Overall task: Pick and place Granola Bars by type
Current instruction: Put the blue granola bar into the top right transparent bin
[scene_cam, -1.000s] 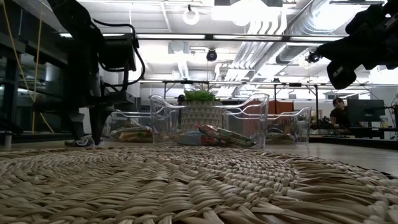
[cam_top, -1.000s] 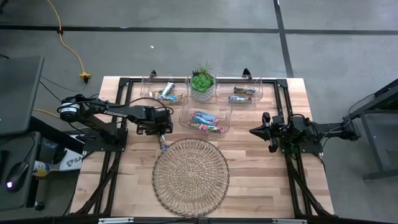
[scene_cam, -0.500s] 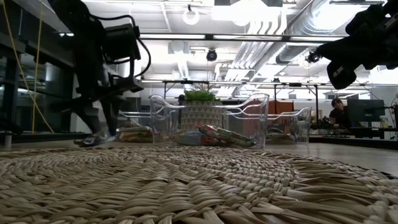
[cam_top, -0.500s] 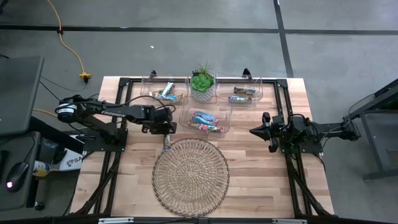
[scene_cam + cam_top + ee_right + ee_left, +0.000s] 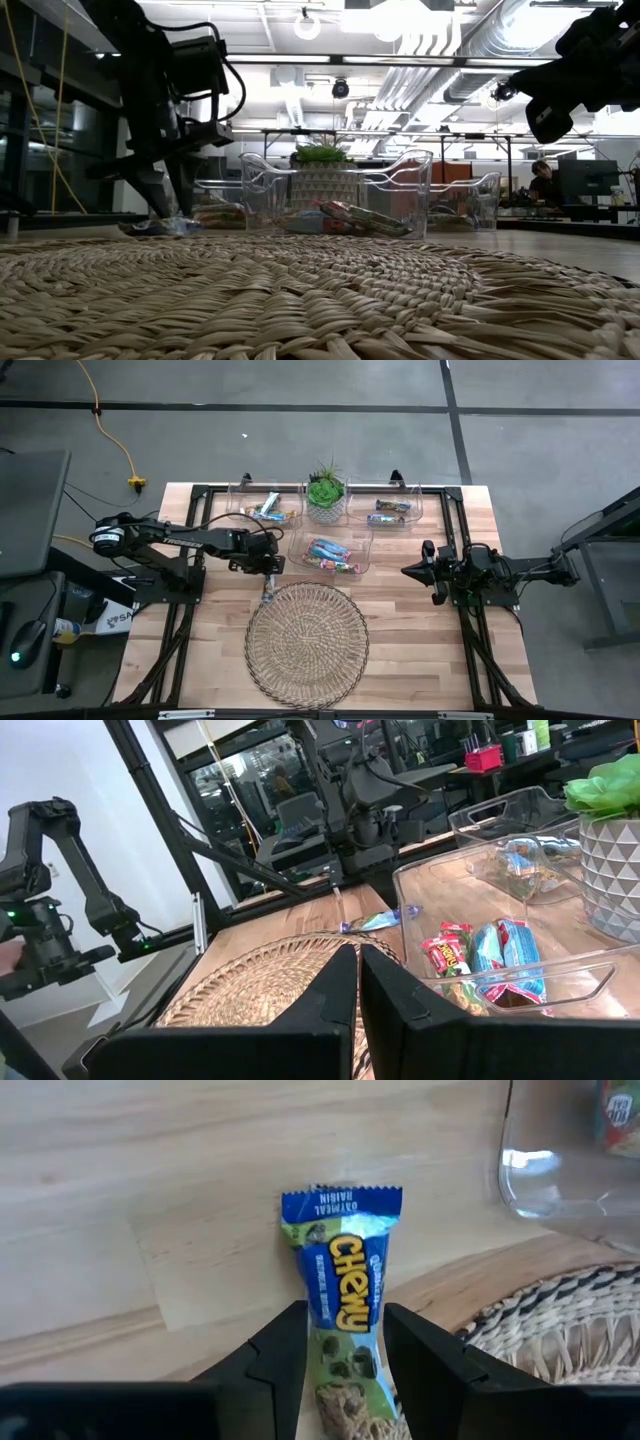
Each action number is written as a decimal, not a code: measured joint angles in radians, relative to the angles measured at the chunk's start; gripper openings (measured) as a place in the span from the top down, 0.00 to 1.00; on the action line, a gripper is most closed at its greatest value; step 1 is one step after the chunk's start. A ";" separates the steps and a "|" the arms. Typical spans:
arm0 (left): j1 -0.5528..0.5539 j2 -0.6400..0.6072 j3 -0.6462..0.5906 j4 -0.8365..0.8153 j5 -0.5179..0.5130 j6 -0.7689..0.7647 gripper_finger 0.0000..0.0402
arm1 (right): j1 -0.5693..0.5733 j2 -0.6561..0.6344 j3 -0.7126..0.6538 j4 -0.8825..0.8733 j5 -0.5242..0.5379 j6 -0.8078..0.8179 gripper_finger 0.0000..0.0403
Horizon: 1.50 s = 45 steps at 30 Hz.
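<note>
A blue-wrapped granola bar (image 5: pixel 342 1270) lies flat on the wooden table (image 5: pixel 420 650), just off the round wicker tray (image 5: pixel 306 644) at about its 11 o'clock edge, and near the front clear bin (image 5: pixel 331 553). In the left wrist view its blue end points away from the camera while its near end runs in between the two dark fingers (image 5: pixel 283 1355). The left gripper (image 5: pixel 266 573) stands over the bar with one finger on each side of it, jaws narrowly spread and framing the wrapper; whether the pads actually press it cannot be told. The left arm reaches in from the table's 9 o'clock side, stretched low across the wood, its wrist bent down so the fingers point at the tabletop. In the low view the fingertips come down to the bar (image 5: pixel 160 226) on the wood, beyond the tray's woven rim.

More granola bars sit in the clear bins: blue and red ones (image 5: pixel 328 554) in the front bin at the tray's 12 o'clock, others in the back left bin (image 5: pixel 264 508) and the back right bin (image 5: pixel 388 510), with a potted plant (image 5: pixel 325 492) between those two.

The right gripper (image 5: pixel 406 572) waits at the table's 3 o'clock side, raised above the wood, its jaws closed together and holding nothing.
</note>
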 joint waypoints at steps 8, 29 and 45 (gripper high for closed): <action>0.000 0.043 0.001 0.028 -0.009 0.022 0.68 | 0.000 0.000 0.000 0.000 0.000 0.000 1.00; 0.001 0.120 0.002 0.077 0.030 0.052 0.71 | 0.000 0.000 0.000 0.006 0.001 0.000 1.00; 0.000 0.055 -0.003 0.092 0.054 0.086 0.85 | 0.000 0.000 0.000 0.007 0.000 0.000 1.00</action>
